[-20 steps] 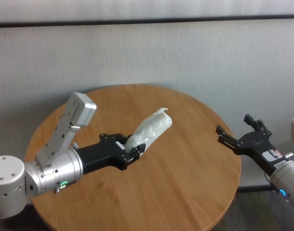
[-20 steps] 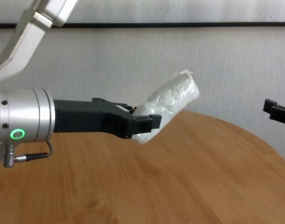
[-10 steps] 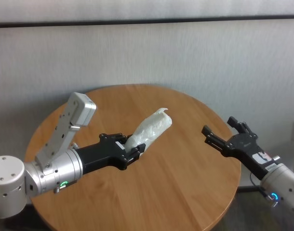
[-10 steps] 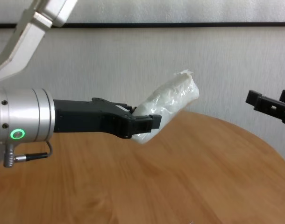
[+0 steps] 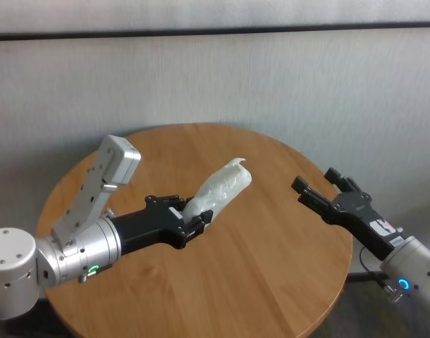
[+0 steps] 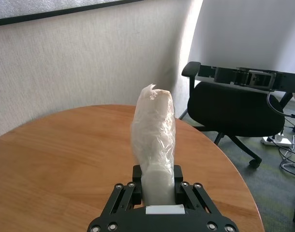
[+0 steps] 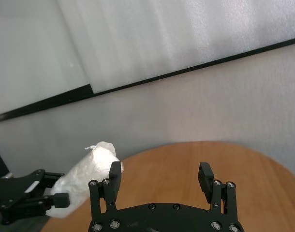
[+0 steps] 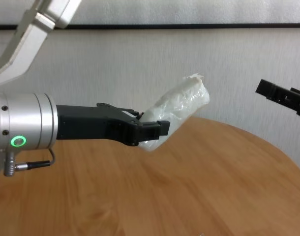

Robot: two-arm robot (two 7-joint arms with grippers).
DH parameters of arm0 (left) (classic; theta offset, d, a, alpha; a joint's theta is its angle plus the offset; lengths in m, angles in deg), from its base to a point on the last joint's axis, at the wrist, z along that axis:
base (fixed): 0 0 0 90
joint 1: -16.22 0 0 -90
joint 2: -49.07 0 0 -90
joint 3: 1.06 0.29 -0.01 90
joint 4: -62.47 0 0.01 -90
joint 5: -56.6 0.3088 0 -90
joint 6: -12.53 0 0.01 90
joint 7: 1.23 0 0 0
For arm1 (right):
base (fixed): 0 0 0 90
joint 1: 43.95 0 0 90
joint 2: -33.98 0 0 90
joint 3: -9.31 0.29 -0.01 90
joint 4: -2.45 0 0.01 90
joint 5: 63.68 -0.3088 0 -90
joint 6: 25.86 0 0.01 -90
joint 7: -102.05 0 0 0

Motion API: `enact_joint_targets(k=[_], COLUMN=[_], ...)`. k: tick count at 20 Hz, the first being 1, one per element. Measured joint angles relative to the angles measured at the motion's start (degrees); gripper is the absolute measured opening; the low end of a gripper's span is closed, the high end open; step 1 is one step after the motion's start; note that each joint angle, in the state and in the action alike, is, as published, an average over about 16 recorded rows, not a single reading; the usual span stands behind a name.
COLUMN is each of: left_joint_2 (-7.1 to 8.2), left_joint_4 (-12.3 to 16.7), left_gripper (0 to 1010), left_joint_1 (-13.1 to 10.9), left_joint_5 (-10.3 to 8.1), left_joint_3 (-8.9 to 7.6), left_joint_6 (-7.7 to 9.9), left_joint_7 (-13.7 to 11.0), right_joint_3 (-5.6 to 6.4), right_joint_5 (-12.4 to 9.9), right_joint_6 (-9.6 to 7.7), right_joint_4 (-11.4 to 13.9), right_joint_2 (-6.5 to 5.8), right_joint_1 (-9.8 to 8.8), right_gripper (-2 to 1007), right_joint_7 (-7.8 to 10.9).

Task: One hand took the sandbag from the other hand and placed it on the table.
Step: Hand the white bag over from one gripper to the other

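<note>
Our left slim black two-finger gripper (image 5: 192,227) clamps the white crinkly plastic sandbag (image 5: 220,189) by its hidden lower end, tilted toward one o'clock above the round light-brown wooden table (image 5: 271,267). At three o'clock, our right black long-fingered gripper (image 5: 315,191) hangs spread wide, empty.

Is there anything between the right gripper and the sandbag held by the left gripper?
Nothing. In the head view, only bare table lies between the open right gripper and the sandbag, which the left gripper holds above the wood.
</note>
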Motion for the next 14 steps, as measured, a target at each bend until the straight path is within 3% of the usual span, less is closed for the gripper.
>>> enact_joint_targets(k=[6, 14], left_joint_2=[0.00, 0.00], left_joint_4=[0.0, 0.0], left_gripper=[380, 381], left_joint_1=[0.0, 0.0], left_joint_5=[0.00, 0.00], left_joint_3=[0.00, 0.00], left_joint_6=[0.00, 0.00], left_joint_7=[0.0, 0.0], right_joint_3=[0.36, -0.32], right_joint_5=[-5.3, -12.3], right_joint_6=[-4.14, -10.06], right_joint_4=[-0.3, -0.2], right_joint_2=[0.90, 1.96], right_joint_1=[0.44, 1.12], right_gripper=[1001, 1001], right_joint_7=[1.92, 2.45])
